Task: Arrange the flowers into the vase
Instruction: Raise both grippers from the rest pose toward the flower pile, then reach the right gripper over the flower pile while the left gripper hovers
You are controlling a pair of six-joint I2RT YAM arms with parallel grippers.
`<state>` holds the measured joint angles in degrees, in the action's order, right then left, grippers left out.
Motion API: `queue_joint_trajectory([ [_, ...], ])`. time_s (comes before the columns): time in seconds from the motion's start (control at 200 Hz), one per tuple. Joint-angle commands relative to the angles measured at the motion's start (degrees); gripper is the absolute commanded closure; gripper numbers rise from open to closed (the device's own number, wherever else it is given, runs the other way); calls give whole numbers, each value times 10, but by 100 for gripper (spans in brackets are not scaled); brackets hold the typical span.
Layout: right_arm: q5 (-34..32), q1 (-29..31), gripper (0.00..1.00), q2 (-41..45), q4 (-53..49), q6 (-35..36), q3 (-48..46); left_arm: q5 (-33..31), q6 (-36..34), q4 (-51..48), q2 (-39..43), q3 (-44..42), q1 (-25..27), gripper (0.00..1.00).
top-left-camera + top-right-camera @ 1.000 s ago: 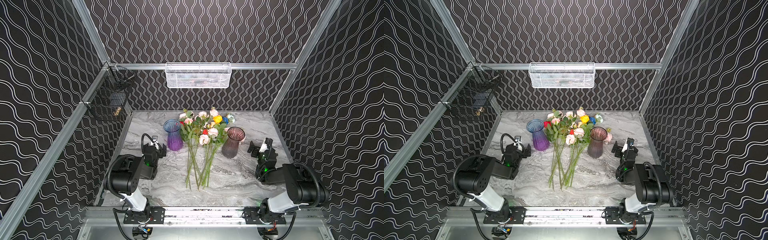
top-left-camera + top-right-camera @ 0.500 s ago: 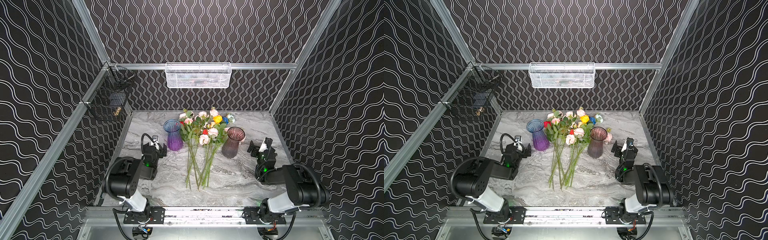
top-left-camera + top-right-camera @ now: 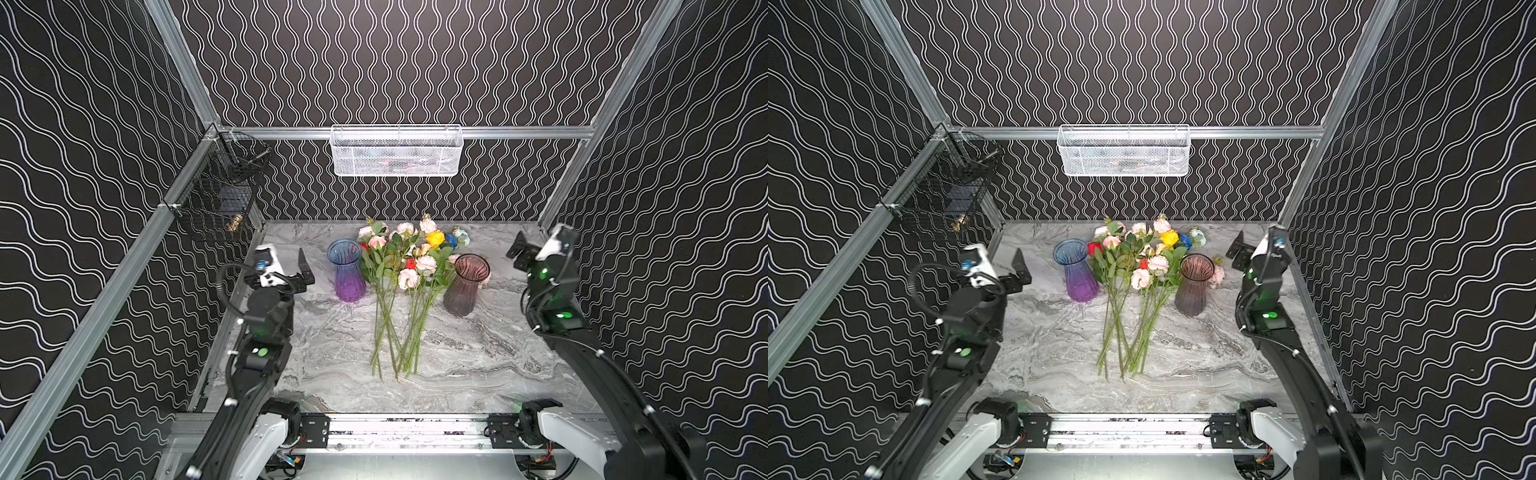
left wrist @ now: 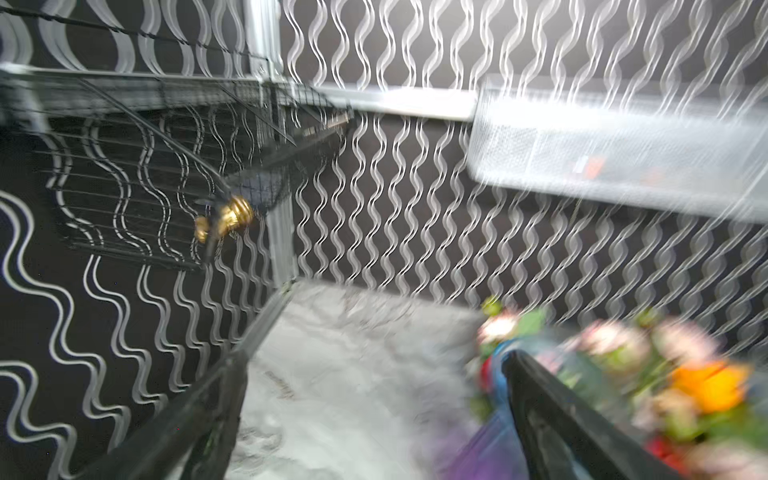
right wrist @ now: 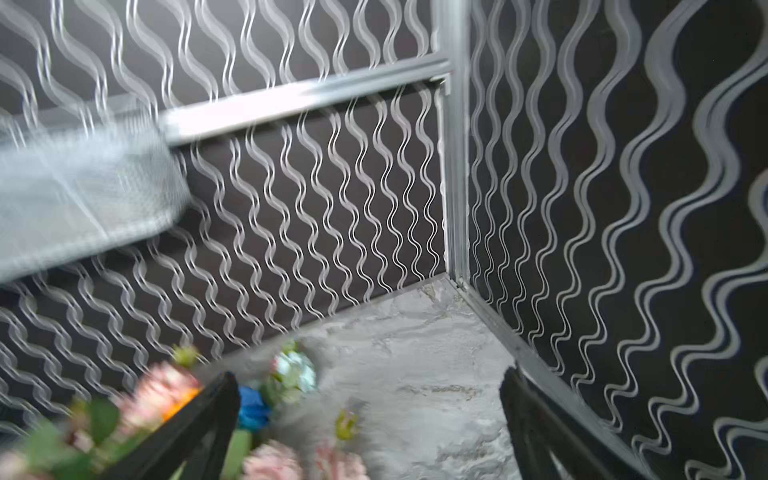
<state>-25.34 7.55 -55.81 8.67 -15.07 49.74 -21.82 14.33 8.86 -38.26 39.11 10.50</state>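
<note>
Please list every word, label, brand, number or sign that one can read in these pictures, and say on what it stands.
No text can be read anywhere.
A red-orange mark shows through the white mesh basket, but it is too blurred to read.

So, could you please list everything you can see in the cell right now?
Table: one, grey marble.
Flowers: roughly a dozen, pink, white, red, yellow and blue, lying mid-table, stems toward the front.
Blue-to-purple vase: one, upright, left of the flowers.
Mauve vase: one, upright, right of the flowers.
White mesh basket: one, on the back wall rail.
Black wire basket: one, back-left corner, holding a small gold item.
Left gripper: one, black, jaws open and empty, left of the blue-to-purple vase.
Right gripper: one, black, jaws open and empty, right of the mauve vase.
</note>
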Motion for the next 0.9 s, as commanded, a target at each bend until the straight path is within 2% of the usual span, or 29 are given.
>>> queue_joint_trajectory([
  [0.0, 130, -33, 0, 60, -169, -195, 18, -23, 211, -237, 43, 70, 0, 1],
  [0.05, 208, -45, 2, 90, -139, -202, 9, -13, 222, -260, 62, 90, 0, 1],
  [0.14, 296, -44, 21, 92, -150, -197, 49, 34, 209, -265, 80, 109, -1, 1],
  [0.18, 322, -43, 28, 72, -193, -193, 92, 50, 210, -281, 70, 129, 0, 1],
  [0.215, 340, -40, 39, 51, -233, -187, 125, 73, 202, -290, 56, 146, 0, 1],
  [0.29, 349, -2, 55, 17, -284, -181, 165, 124, 195, -305, 16, 178, -1, 1],
  [0.345, 296, 65, 60, 5, -298, -173, 180, 132, 209, -304, -2, 184, 0, 1],
  [0.455, 157, 225, 62, -32, -309, -144, 217, 163, 215, -273, -14, 157, 0, 2],
  [0.571, 101, 315, 65, -131, -356, -114, 300, 193, 225, -308, -24, 141, -1, 1],
  [0.641, 86, 351, 66, -182, -359, -114, 324, 207, 235, -317, -20, 114, 0, 1],
  [0.726, 107, 377, 68, -234, -336, -110, 338, 212, 259, -321, -7, 73, 0, 2],
  [0.896, 123, 395, 65, -344, -339, -104, 375, 197, 277, -342, 14, 30, 0, 1],
])
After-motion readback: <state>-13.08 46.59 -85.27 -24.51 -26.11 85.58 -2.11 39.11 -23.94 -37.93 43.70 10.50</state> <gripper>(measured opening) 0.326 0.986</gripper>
